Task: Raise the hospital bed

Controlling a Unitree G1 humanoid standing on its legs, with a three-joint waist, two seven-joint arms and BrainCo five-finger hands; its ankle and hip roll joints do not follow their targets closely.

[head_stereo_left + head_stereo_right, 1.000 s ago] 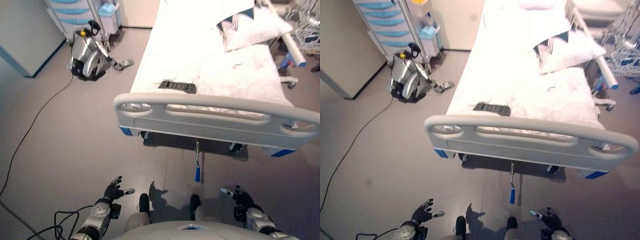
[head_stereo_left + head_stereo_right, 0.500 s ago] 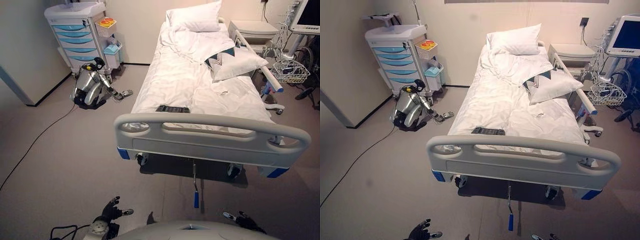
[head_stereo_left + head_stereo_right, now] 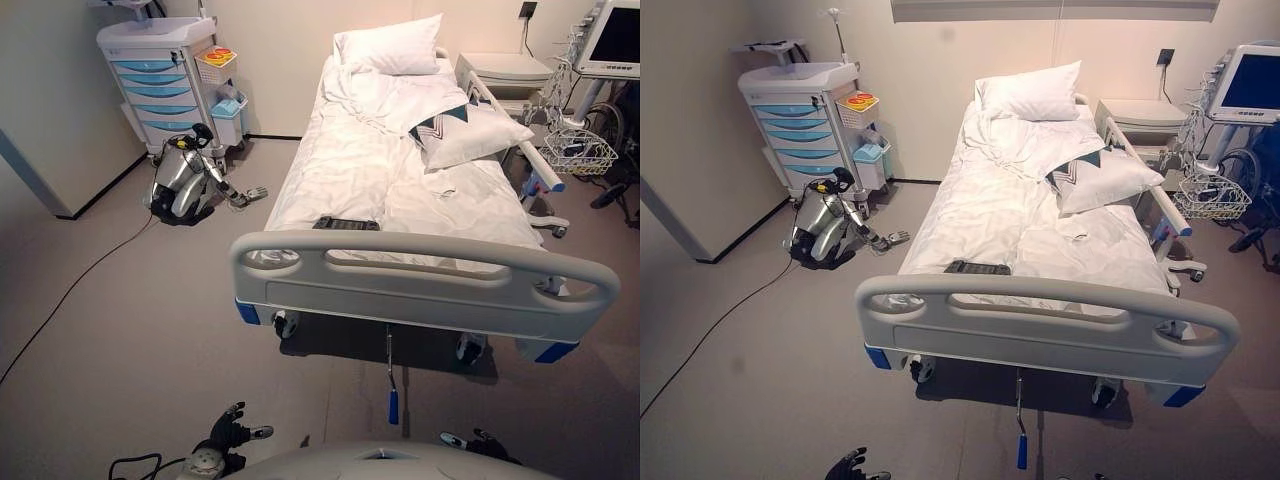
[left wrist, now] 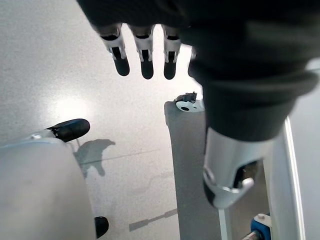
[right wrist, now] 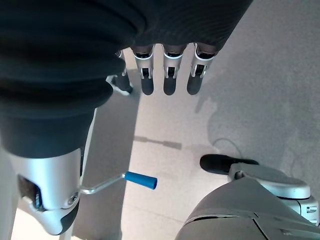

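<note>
Hospital bed point(image 3: 400, 190) stands flat and unraised in the left eye view, its blue-handled crank point(image 3: 393, 385) hanging untouched below the footboard point(image 3: 420, 285), both hands low and well apart from it. Left wrist view shows the left hand point(image 4: 145, 47) with fingers released, holding nothing. Right wrist view adds the right hand point(image 5: 170, 70), equally released, above the crank's blue grip, so the whole task remains.
</note>
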